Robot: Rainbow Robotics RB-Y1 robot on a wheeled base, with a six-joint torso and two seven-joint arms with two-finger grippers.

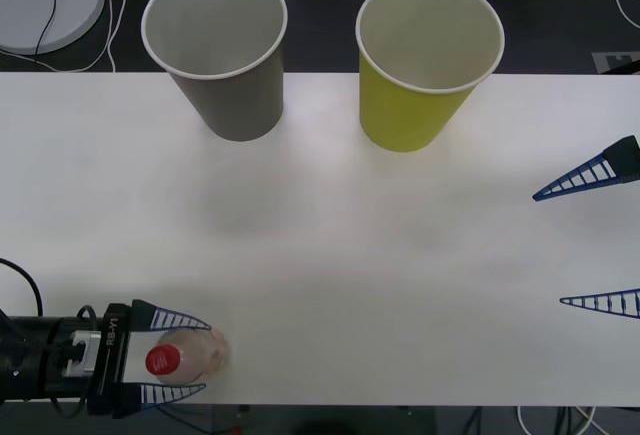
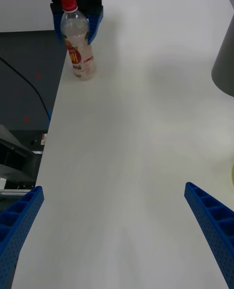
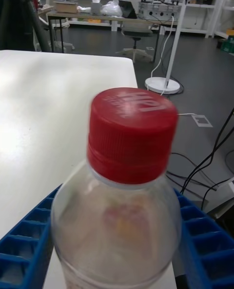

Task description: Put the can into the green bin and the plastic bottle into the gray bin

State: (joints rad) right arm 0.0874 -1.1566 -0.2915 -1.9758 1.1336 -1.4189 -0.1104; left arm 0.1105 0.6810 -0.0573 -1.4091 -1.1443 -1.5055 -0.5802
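1. White tabletop (image 1: pixel 330 255) carries everything, with dark floor beyond its far edge; the gray bin (image 1: pixel 226 65) and the green bin (image 1: pixel 420 75) stand upright side by side at the back, apart from each other, mouths open and nothing visible inside either.
2. At the near edge on the robot's left, the plastic bottle (image 1: pixel 185 357) stands upright with the left gripper (image 1: pixel 170 359) straddling it, one blue finger on each side closing in on its shoulder just under the red cap (a grip that is not yet seated).
3. The right gripper (image 1: pixel 598 235) waits at the table's right edge, fingers spread wide and holding nothing.
4. No can is to be seen on the table.
5. For the step in hand, I would lift the bottle straight up before travelling, keep it vertical, and clear the gray rim well.
6. Centre it over the gray mouth (the nearer of the two bins to this arm) before letting go, since a clipped rim could tip a light paper cup.
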